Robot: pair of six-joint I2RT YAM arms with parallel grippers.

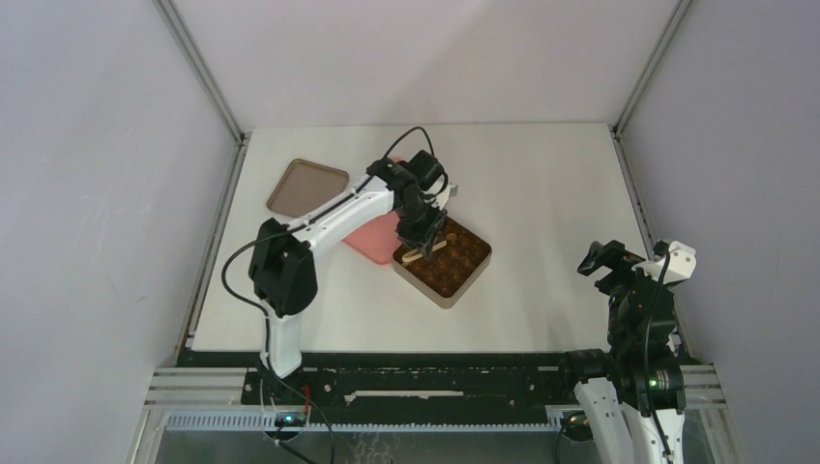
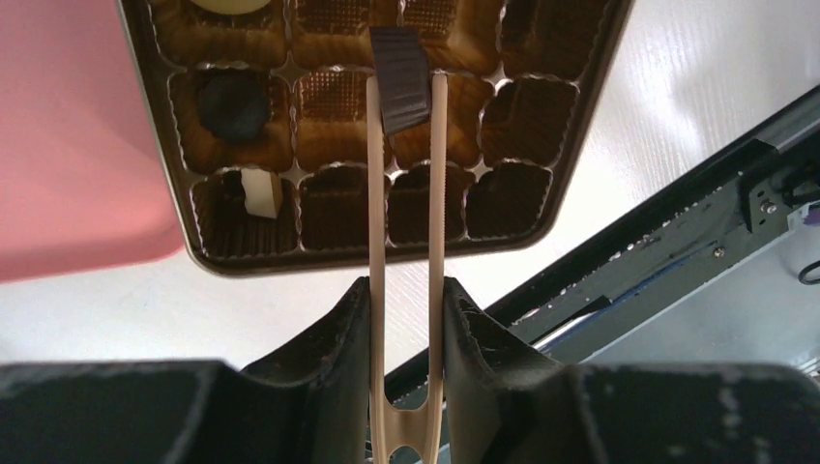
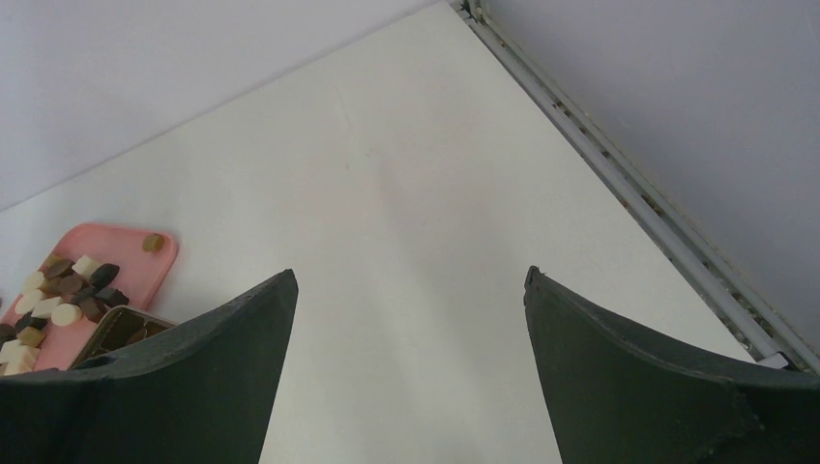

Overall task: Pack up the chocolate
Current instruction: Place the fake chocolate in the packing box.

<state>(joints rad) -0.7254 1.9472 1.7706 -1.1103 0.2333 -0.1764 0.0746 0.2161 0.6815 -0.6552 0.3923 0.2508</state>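
My left gripper (image 2: 406, 290) is shut on thin wooden tongs (image 2: 406, 242), which pinch a dark brown chocolate (image 2: 402, 77) above the square tan tin (image 2: 571, 184). The tin's gridded insert holds a dark round chocolate (image 2: 232, 104), a cream-white one (image 2: 261, 190) and another cream one at the top edge (image 2: 230, 5). In the top view the left gripper (image 1: 423, 235) hovers over the tin (image 1: 476, 271). Loose chocolates (image 3: 58, 300) lie on a pink tray (image 3: 145, 266). My right gripper (image 3: 406, 290) is open and empty, far right (image 1: 619, 261).
The pink tray (image 1: 372, 240) lies left of the tin. A brown tin lid (image 1: 307, 187) lies at the back left. Grey walls close the table on both sides; a black rail (image 1: 416, 362) runs along the near edge.
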